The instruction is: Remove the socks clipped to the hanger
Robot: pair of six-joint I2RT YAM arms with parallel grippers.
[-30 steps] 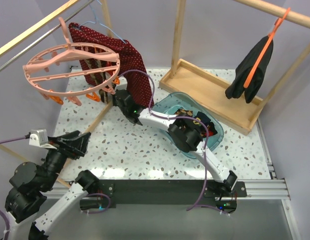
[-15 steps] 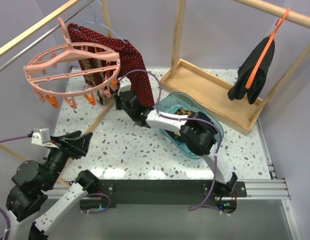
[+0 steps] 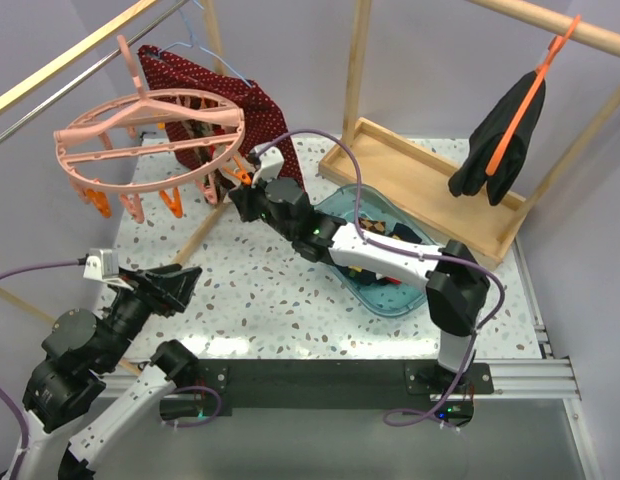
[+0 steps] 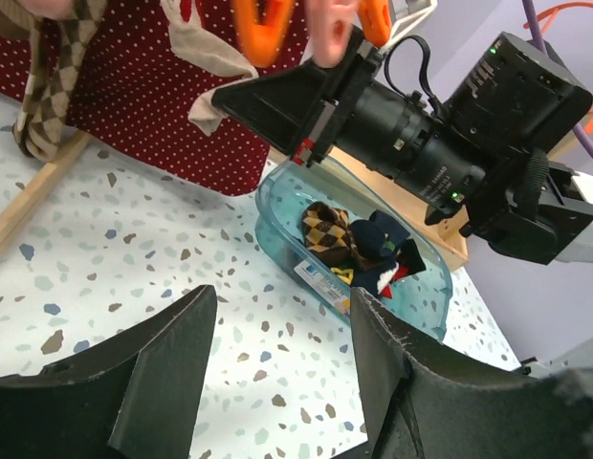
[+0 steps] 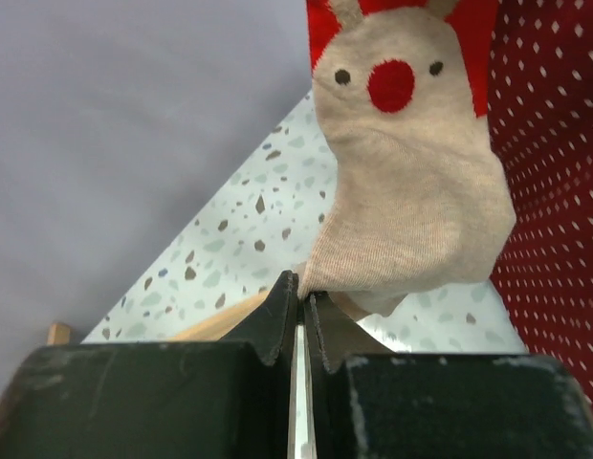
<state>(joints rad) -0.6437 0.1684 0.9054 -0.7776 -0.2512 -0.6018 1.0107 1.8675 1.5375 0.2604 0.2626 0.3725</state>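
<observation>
Two socks hung clipped: brown argyle sock point(image 4: 46, 91), beige reindeer-face sock point(image 5: 402, 191) pinched by outstretched right gripper point(image 5: 298, 287); left gripper point(image 4: 282, 296) gaped.

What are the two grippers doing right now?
Left gripper: open, empty.
Right gripper: shut at the beige sock's lower edge; grip cannot be confirmed.

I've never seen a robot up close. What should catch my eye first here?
A beige sock with a red-nosed animal face hangs right before the right gripper, whose shut fingers seem to pinch its lower edge. It dangles from the round pink hanger at the table's far left; a blue tub mid-table holds more socks.
</observation>
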